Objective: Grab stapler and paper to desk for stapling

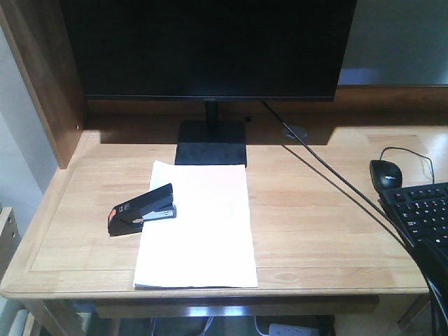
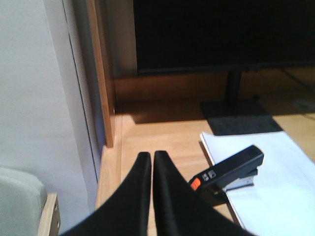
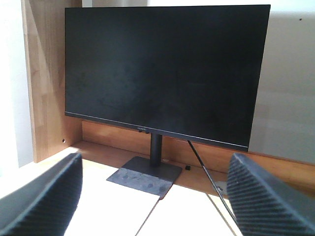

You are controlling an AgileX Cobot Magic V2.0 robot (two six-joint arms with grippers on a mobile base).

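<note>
The black stapler (image 1: 142, 209) with its orange-red tab lies on the left edge of the white paper (image 1: 199, 231). The paper lies flat on the light-wood desk (image 1: 315, 210), in front of the monitor stand. Neither gripper shows in the front view. In the left wrist view my left gripper (image 2: 150, 156) is shut and empty. It hovers in front of the desk's left side, left of the stapler (image 2: 229, 169) and the paper (image 2: 280, 182), touching neither. My right gripper (image 3: 155, 164) is open and empty in front of the desk, facing the monitor.
A large black monitor (image 1: 210, 42) on a square stand (image 1: 210, 143) fills the back. Its cable (image 1: 336, 182) runs diagonally to the right. A black mouse (image 1: 386, 171) and keyboard (image 1: 423, 213) sit at the right edge. A wooden side panel (image 1: 42, 70) rises at the left.
</note>
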